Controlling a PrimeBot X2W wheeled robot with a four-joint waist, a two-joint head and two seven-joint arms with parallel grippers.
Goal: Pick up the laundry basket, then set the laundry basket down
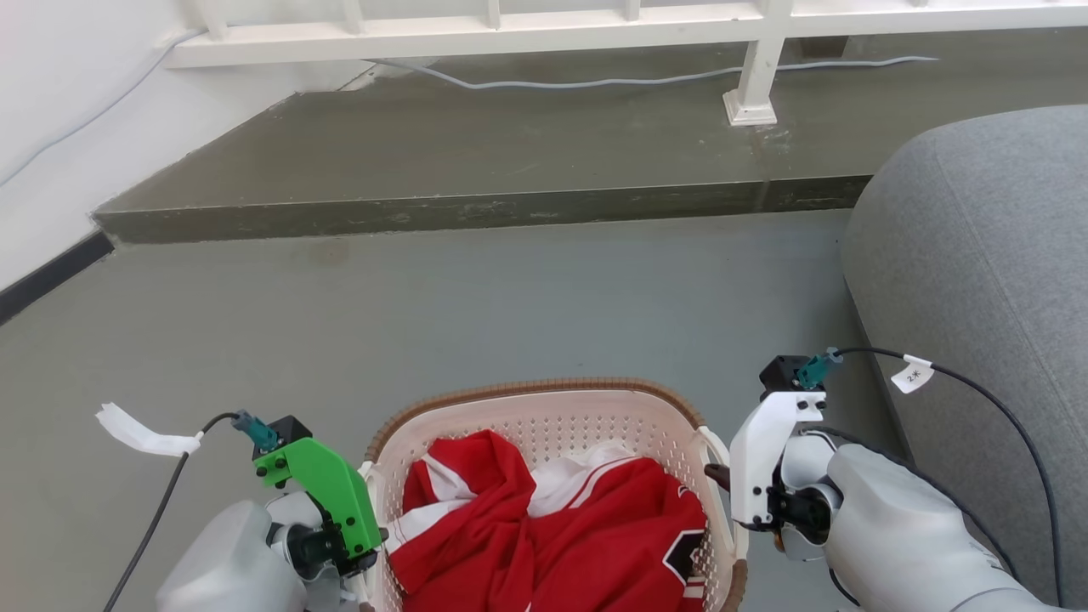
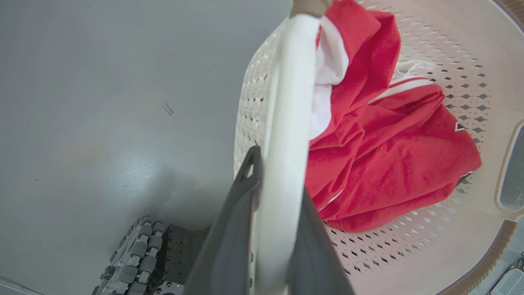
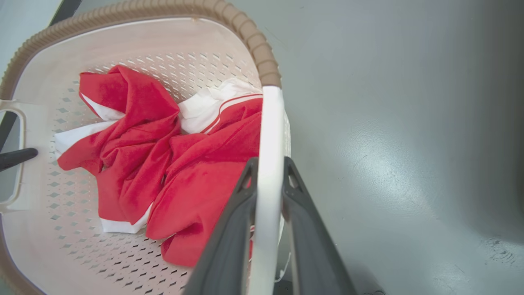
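Observation:
The laundry basket [image 1: 544, 389], cream perforated plastic with a brown woven-look rim, sits low in the middle of the head view between my two arms. A crumpled red and white garment [image 1: 561, 527] lies inside it. My left gripper [image 2: 278, 176] is shut on the basket's white left handle [image 2: 290, 102], one dark finger on each side. My right gripper [image 3: 270, 164] is clamped the same way on the white right handle [image 3: 271, 123]. In the head view the left gripper [image 1: 370, 544] and right gripper [image 1: 722, 476] press against the basket's sides. The basket's base is hidden.
A grey sofa [image 1: 977, 280] stands close on the right. Ahead, the grey floor [image 1: 510, 306] ends at a raised step [image 1: 476, 208] with a white railing post [image 1: 752, 85] and a cable [image 1: 637, 81]. A white wall [image 1: 51, 127] runs along the left. My wheeled base [image 2: 135, 254] is below the left handle.

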